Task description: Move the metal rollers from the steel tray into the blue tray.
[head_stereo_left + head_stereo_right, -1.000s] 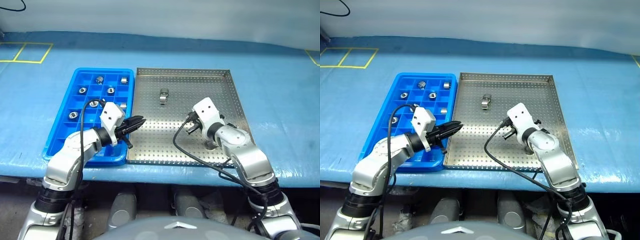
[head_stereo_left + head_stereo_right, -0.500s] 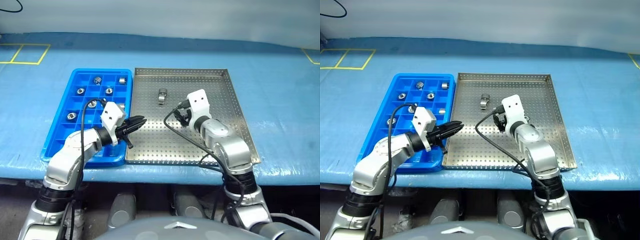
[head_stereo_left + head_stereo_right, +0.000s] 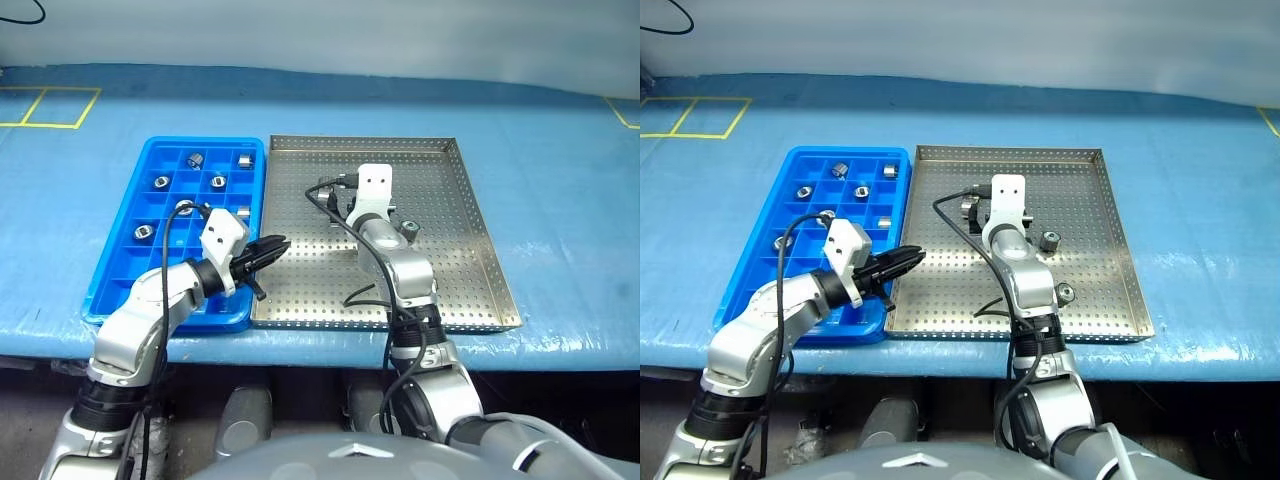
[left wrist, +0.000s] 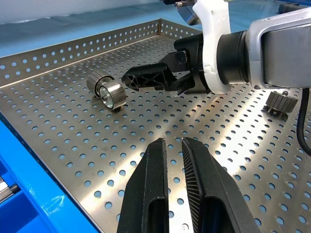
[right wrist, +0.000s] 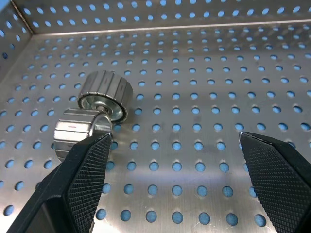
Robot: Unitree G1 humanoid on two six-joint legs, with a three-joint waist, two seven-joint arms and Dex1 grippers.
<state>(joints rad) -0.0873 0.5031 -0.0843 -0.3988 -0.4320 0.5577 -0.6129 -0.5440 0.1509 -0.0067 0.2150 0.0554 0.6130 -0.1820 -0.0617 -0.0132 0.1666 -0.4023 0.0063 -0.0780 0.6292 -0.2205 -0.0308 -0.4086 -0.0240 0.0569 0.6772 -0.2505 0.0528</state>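
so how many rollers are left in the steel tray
4: a close pair in front of the right gripper, one roller right of that arm, another nearer the front rim. The arm may hide more.

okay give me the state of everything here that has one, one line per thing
Left hand: shut, empty, over the steel tray's near left part.
Right hand: open wide, empty, beside the roller pair.
Roller pair: touching, on the steel tray.
Blue tray: several compartments each holding a roller.
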